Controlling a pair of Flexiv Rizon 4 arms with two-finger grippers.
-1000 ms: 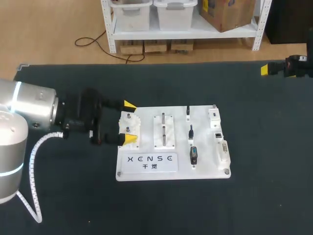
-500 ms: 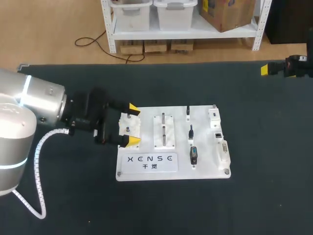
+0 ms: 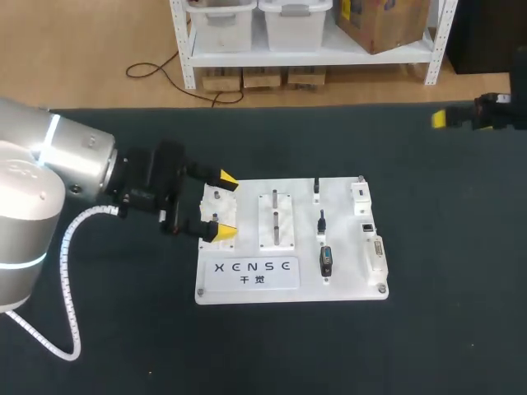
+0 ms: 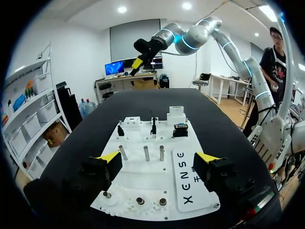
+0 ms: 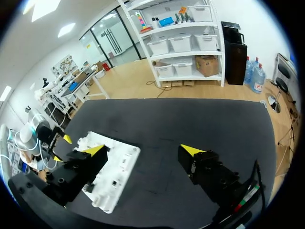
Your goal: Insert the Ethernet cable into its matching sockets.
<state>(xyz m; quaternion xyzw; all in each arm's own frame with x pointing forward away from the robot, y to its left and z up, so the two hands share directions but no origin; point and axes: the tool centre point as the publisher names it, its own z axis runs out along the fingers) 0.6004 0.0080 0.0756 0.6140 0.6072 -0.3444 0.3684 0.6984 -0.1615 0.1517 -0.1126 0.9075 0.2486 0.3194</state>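
At the board's [image 3: 247, 290] left end, the left gripper [image 3: 222, 206] stood wide open and empty, straddling the gears [image 4: 138, 202], probably lining up. Beyond, small black plugs [image 3: 322, 220] stood on the board; which was the Ethernet cable I could not tell. Far off, the right gripper [image 5: 142, 150] hung open, empty, setting off toward the board. The left gripper had edged further over the board than a second before.

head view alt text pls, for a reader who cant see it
The left gripper is at the left end of a white board of sockets and pegs on a dark table, its yellow-tipped fingers open to either side of a small block there. The right gripper is near the table's far right corner.
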